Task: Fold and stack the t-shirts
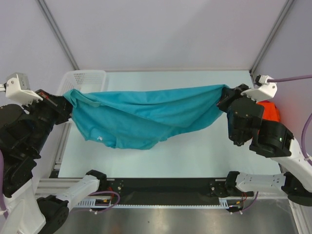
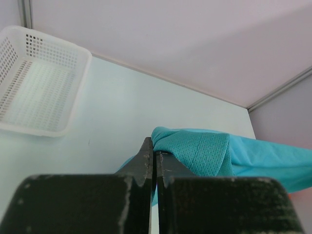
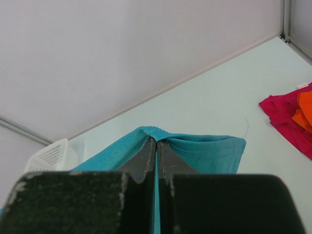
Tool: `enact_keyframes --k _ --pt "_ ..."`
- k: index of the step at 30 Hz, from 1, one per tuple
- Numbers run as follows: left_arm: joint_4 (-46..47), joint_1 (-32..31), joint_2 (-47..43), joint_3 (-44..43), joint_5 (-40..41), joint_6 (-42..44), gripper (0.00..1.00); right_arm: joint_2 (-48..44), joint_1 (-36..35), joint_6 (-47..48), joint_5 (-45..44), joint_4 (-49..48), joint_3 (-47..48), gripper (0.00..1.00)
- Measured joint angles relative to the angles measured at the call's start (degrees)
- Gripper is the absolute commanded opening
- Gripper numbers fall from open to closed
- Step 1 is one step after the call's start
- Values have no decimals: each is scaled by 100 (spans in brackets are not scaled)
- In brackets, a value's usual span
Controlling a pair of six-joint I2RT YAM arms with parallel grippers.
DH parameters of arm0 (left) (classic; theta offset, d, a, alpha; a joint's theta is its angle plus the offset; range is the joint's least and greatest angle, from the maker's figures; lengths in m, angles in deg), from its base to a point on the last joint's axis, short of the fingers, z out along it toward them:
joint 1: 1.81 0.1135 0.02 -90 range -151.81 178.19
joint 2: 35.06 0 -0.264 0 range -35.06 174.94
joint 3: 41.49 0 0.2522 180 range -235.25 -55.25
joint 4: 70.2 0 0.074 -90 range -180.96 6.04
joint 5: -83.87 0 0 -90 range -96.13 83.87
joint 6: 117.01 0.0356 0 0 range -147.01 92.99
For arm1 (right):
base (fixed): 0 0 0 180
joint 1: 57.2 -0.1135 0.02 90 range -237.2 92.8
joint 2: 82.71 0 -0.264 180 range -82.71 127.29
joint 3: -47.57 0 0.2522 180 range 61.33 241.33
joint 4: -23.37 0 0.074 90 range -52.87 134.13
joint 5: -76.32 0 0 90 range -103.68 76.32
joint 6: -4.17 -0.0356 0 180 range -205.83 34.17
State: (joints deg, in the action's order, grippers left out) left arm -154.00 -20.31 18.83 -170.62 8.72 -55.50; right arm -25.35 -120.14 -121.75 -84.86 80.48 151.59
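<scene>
Robot lab cell: aluminium frame posts (image 1: 58,34), plain white wall panels (image 1: 161,29), pale tabletop (image 1: 204,151).

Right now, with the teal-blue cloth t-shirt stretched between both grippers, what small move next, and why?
Probably lower both arms to spread the teal-blue cloth t-shirt flat on the pale table: the left gripper and right gripper each pinch one end, its middle sagging.

A white mesh basket (image 1: 87,75) sits at the upper left of the overhead view, on the far left corner of a pale table (image 1: 195,151). Plain grey walls (image 1: 161,29) close in behind it, with a metal post (image 1: 57,31) slanting up at each back corner.
</scene>
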Motion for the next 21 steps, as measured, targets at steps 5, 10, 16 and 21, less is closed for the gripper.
enact_keyframes --k 5,10,16,21 --pt "44 0 -70 210 -24 0 0 0 -46 -157 -61 227 31 0" --pt "284 2 -240 1176 -155 -13 0 0 284 -562 151 426 -321 0" --pt "570 7 -426 2645 -461 -162 0 131 1064 -1768 1320 857 -2022 0" --pt "717 7 -531 3250 -586 -214 0 708 1051 -2315 2243 942 -2935 0"
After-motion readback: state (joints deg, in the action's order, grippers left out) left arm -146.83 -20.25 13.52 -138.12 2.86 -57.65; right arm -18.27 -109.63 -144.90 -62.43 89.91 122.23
